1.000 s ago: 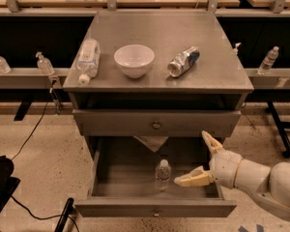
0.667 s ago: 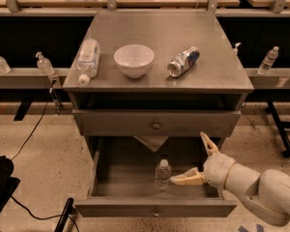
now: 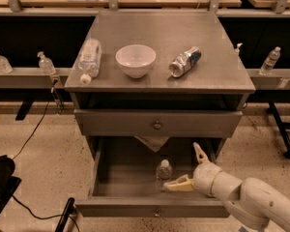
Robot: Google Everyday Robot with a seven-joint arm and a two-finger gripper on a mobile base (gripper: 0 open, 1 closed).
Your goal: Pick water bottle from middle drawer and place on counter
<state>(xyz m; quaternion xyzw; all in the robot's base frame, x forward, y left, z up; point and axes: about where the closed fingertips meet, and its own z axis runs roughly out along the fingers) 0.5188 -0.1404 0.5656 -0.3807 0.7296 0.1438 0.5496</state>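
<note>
The water bottle (image 3: 164,172) stands upright in the open middle drawer (image 3: 130,208), near its front centre; it is small and clear with a white cap. My gripper (image 3: 181,166) is inside the drawer just right of the bottle, open, with its tan fingers (image 3: 178,184) spread. The lower finger's tip is right beside the bottle's base and the upper one points up and back. The gripper holds nothing. The counter (image 3: 154,33) is the grey metal top above.
On the counter lie a fat clear bottle (image 3: 88,57), a white bowl (image 3: 135,60) and a crushed can (image 3: 184,62). The drawer above (image 3: 157,125) is shut. Small bottles (image 3: 46,63) stand on side rails. A black cable (image 3: 29,139) and a black object (image 3: 0,187) are on the floor at left.
My gripper has moved down and a little left into the drawer, closing the gap to the bottle. The bottle has not moved.
</note>
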